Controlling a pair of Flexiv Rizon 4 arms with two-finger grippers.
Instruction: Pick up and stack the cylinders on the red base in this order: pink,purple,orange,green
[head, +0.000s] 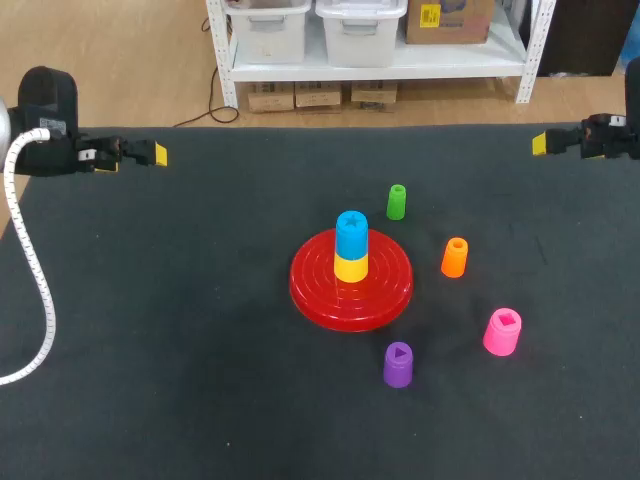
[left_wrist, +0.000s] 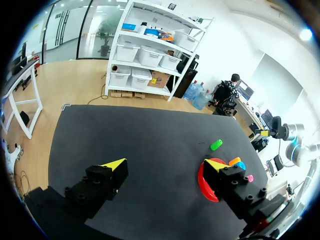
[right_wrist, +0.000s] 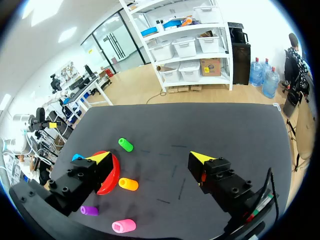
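The red base (head: 305, 290) lies mid-table with a yellow cylinder (head: 350, 268) and a blue one (head: 351, 234) stacked on its centre. Around it on the black mat stand the green cylinder (head: 397, 201), the orange (head: 455, 257), the pink (head: 502, 331) and the purple (head: 398, 364). My left gripper (head: 158, 154) hovers at the far left edge, open and empty (left_wrist: 165, 164). At the far right edge my right gripper (head: 540, 143) is open too (right_wrist: 150, 157). Ahead of it lie the green (right_wrist: 125, 144), orange (right_wrist: 128, 184), purple (right_wrist: 89, 210) and pink (right_wrist: 123, 226) cylinders.
The black table (head: 180, 330) runs to every side of the head view but the top. A white cable (head: 35, 280) hangs from my left arm over the table's left part. Both arms are far from the cylinders.
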